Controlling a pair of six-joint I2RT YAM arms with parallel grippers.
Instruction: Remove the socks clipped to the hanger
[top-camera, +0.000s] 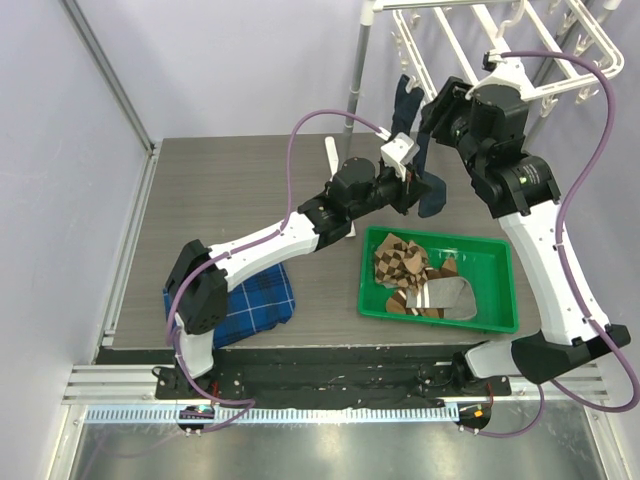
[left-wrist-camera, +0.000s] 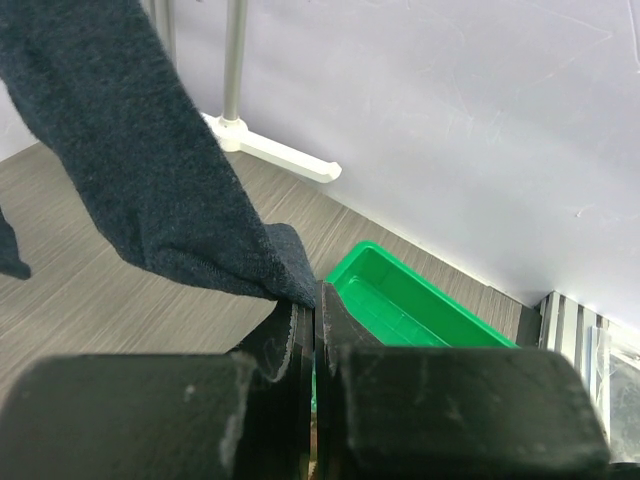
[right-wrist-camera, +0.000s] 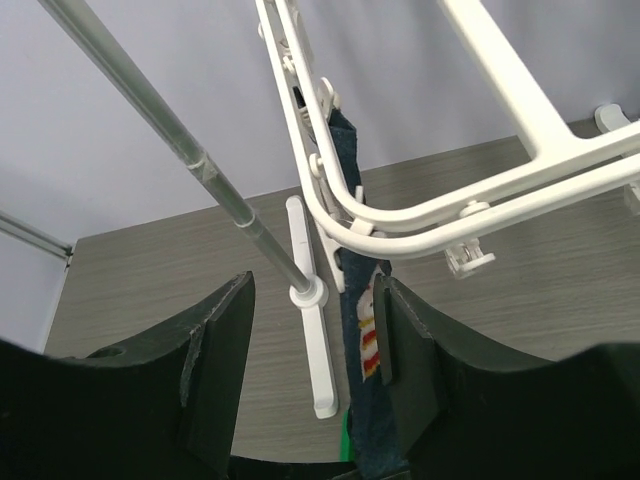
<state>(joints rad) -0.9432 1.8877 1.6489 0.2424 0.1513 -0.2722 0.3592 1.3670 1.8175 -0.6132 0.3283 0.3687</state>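
Note:
A dark navy sock (top-camera: 433, 192) hangs from a clip on the white hanger (top-camera: 520, 40) at the back right. My left gripper (top-camera: 414, 186) is shut on the sock's lower edge; in the left wrist view the sock (left-wrist-camera: 150, 150) drapes up and left from the closed gripper (left-wrist-camera: 316, 300). My right gripper (top-camera: 428, 112) is open, up by the hanger's edge. In the right wrist view the sock (right-wrist-camera: 352, 290) hangs from the frame (right-wrist-camera: 420, 235) between the open fingers (right-wrist-camera: 220, 340), close to the right one. Other socks (top-camera: 405, 262) lie in the green tray (top-camera: 500, 285).
The metal pole stand (top-camera: 356, 80) rises at the back, its white foot (right-wrist-camera: 318, 370) on the table just left of the sock. A folded blue plaid cloth (top-camera: 255, 298) lies at the front left. The green tray's rim (left-wrist-camera: 420, 290) sits right below the left gripper.

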